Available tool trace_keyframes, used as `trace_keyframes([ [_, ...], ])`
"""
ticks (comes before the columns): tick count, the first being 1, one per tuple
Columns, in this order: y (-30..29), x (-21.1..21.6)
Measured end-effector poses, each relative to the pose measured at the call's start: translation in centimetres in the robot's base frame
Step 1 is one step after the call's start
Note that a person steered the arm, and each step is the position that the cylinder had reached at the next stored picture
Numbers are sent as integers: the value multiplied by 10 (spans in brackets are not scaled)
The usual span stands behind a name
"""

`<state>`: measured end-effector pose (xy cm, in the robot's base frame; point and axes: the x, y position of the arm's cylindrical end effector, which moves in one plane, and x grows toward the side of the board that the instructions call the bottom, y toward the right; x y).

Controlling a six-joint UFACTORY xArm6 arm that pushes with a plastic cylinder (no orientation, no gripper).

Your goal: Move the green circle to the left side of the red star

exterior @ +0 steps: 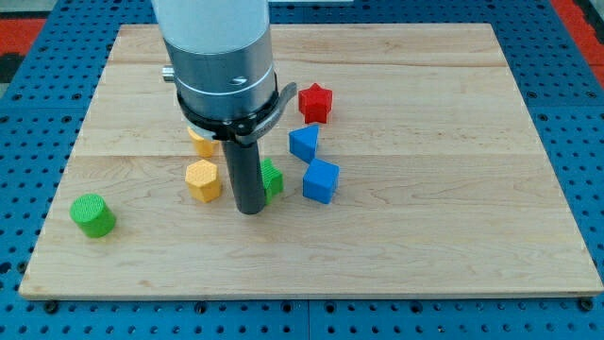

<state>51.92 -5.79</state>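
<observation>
The green circle (pixel 92 214), a short green cylinder, sits near the board's lower left. The red star (pixel 315 103) lies right of the arm, toward the view's top. My tip (pixel 250 210) rests on the board at the centre, far right of the green circle and below-left of the red star. It stands between a yellow hexagon (pixel 202 179) on its left and a second green block (pixel 271 179), partly hidden behind the rod, on its right.
Two blue blocks lie right of the rod: one (pixel 304 143) below the red star, a blue cube (pixel 321 180) lower. Another yellow block (pixel 202 142) is partly hidden under the arm. The wooden board (pixel 425 236) sits on a blue pegboard.
</observation>
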Motion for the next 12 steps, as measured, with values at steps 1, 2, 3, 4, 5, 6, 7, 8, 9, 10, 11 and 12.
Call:
trace_keyframes([
  [1,-37,42],
  [2,-108,55],
  [3,-170,63],
  [4,-176,62],
  [5,-174,25],
  [6,-172,-21],
  [7,-170,-77],
  [8,-168,-128],
  [9,-161,-113],
  [10,-203,-122],
  [11,-170,-154],
  [12,-138,-185],
])
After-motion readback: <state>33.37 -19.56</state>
